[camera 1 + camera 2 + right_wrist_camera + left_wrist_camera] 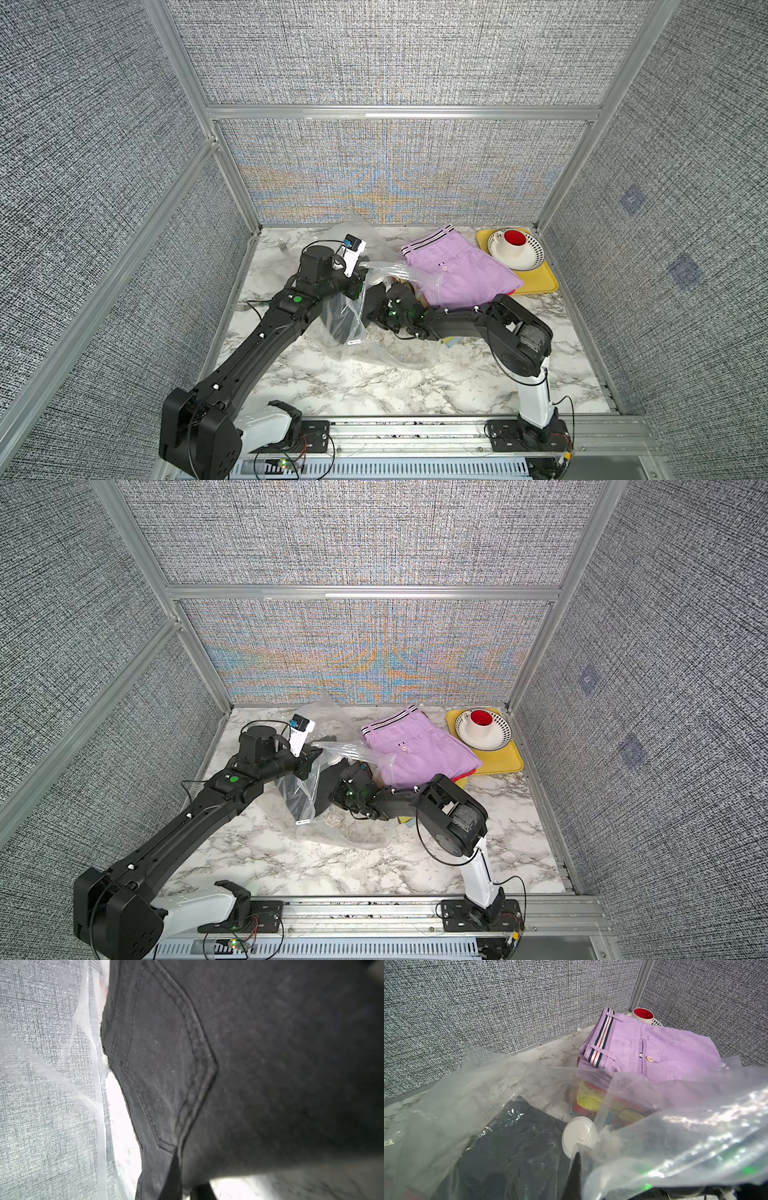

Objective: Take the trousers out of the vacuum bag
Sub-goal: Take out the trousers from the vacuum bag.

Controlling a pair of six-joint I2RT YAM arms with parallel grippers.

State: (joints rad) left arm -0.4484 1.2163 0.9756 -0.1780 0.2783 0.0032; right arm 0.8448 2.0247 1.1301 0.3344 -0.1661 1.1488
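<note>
On the marble table (374,395), about mid-way across, the left pincer (359,286) is closed tight on a raised flap of the vacuum bag (376,353) and holds the clear plastic up off the surface. Just beside it the right pincer (188,1180) reaches inside the bag, clamped shut on a fold of the dark grey trousers (249,1064), which lie within the plastic and drape around its fingers. The bag's white valve (578,1136) sits close in front of the left pincer. Beyond the right pincer, towards the back wall, the lilac trousers (457,270) lie folded on top of a pile (589,1101) showing yellow and red cloth, with the bag's edge draped against its near side. Further to that pincer's right, a yellow tray (540,284) carries a spotted bowl (525,255) and a red-lined cup (515,239).
</note>
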